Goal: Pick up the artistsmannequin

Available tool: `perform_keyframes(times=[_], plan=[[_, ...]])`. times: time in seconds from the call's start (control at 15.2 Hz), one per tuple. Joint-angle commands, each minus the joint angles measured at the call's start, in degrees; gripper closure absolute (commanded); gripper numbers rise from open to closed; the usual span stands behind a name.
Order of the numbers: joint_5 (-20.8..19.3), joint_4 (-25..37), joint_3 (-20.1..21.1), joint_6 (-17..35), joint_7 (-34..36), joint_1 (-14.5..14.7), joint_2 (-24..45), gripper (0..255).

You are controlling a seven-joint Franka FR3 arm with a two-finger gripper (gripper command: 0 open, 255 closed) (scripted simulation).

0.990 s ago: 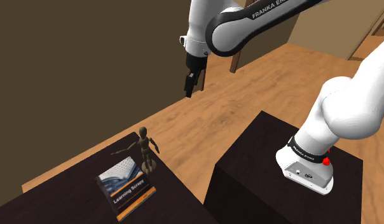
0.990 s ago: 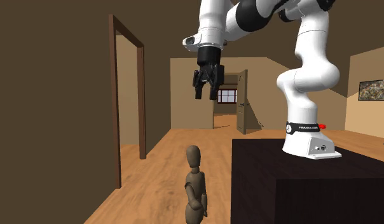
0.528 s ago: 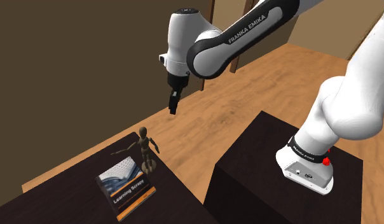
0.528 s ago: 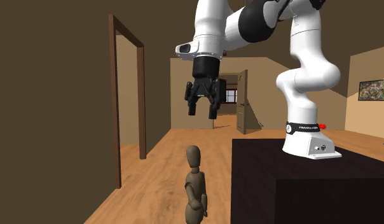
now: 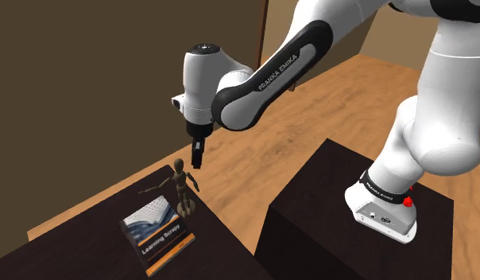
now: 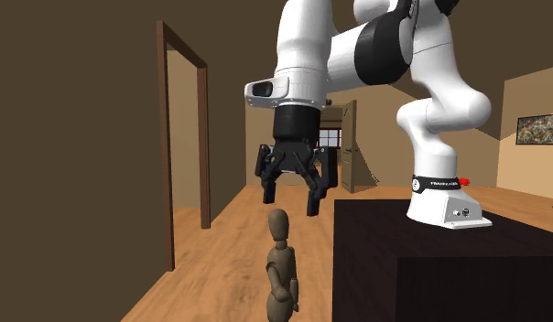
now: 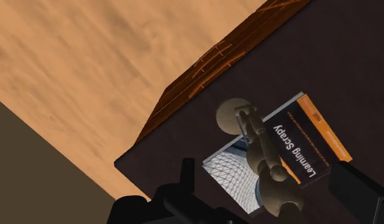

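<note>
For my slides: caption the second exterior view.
Open gripper poised above the brown mannequin, beside the dark stand.

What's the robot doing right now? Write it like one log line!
phase: approach | black gripper: open, above head of brown wooden mannequin, not touching | mannequin: upright on dark table, beside orange-striped book
</note>
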Motion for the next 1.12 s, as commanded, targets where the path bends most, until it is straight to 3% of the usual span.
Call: perform_keyframes(times=[0.0, 0.73, 0.79, 1.06], plan=[[-1.36, 2.41, 0.48, 1.21, -0.05, 1.33, 3.54, 0], [-4.16, 4.10, -0.52, 6.46, 1.01, 3.35, 10.50, 0], [-4.12, 4.05, -0.50, 6.44, 0.94, 3.29, 10.44, 255], [-4.11, 4.07, -0.50, 6.40, 0.94, 3.29, 10.41, 255]])
